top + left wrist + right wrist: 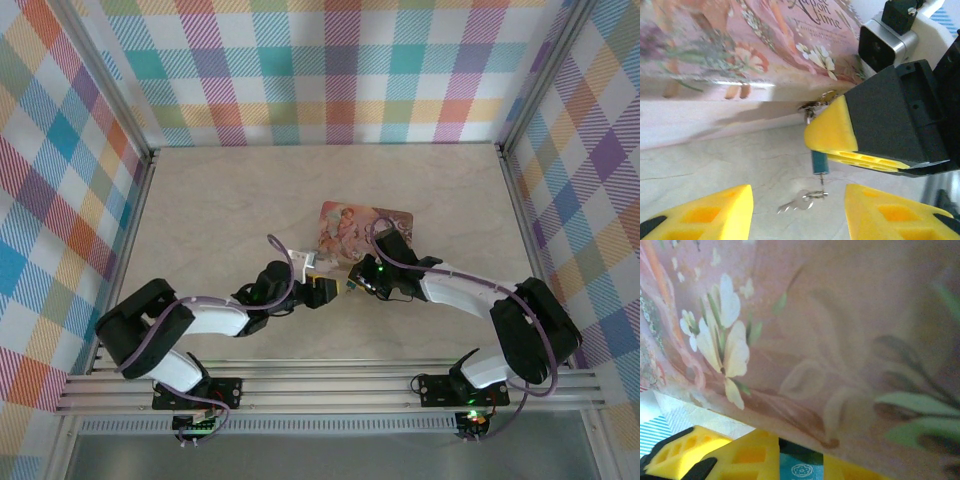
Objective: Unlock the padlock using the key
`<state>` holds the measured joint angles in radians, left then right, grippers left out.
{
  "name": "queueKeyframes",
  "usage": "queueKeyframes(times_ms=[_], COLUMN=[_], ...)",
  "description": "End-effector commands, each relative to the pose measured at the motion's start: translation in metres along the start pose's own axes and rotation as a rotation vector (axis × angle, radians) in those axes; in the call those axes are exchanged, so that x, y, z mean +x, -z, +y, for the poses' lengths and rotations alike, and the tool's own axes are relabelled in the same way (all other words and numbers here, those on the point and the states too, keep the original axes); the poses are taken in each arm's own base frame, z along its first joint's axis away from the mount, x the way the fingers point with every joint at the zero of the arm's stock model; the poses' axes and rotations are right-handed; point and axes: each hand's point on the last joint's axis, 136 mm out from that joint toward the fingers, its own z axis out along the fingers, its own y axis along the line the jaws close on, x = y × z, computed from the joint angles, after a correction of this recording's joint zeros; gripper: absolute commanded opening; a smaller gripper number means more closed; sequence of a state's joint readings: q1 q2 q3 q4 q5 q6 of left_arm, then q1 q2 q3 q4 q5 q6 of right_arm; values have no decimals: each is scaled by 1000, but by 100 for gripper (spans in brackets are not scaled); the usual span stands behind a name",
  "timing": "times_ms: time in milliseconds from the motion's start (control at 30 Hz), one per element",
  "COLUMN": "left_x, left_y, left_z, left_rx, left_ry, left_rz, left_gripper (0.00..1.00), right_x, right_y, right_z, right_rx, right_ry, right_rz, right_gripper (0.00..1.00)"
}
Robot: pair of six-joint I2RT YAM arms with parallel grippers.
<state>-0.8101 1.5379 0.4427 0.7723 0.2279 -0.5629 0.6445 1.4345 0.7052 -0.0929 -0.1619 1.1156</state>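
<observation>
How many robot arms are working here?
2: the left arm reaches in from the left, the right arm from the right, meeting just before the pink box. None looks hidden.

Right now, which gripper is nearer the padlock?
Right. The right gripper has its jaws shut on the padlock, beside the pink box. The left gripper is close by but apart from it, jaws open.

- Pale, marbled tabletop (220, 220).
- Pink illustrated box (365, 228) lies flat just beyond the right claw (352, 284).
- Small keys (802, 201) hang ahead of the left claw's (797, 212) fingers.
</observation>
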Motion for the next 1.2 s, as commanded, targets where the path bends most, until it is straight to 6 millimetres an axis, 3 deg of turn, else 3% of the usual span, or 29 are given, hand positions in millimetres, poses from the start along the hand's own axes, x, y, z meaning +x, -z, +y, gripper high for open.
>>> queueKeyframes(times_ms=[0, 567, 933, 1167], left_x=[2, 12, 16, 19], left_y=[-4, -26, -33, -37], left_z=[-27, -16, -22, -27], left_rx=[172, 192, 222, 239], left_ry=[63, 110, 116, 117], left_rz=[19, 20, 27, 36], left_gripper=[48, 38, 32, 12], right_x=[16, 16, 16, 15], right_y=[-4, -4, -4, -3], right_z=[-7, -8, -10, -10], right_rx=[5, 5, 10, 7], right_ry=[-50, -61, -67, -72], right_rz=[81, 85, 83, 77], right_gripper=[0, 0, 0, 0])
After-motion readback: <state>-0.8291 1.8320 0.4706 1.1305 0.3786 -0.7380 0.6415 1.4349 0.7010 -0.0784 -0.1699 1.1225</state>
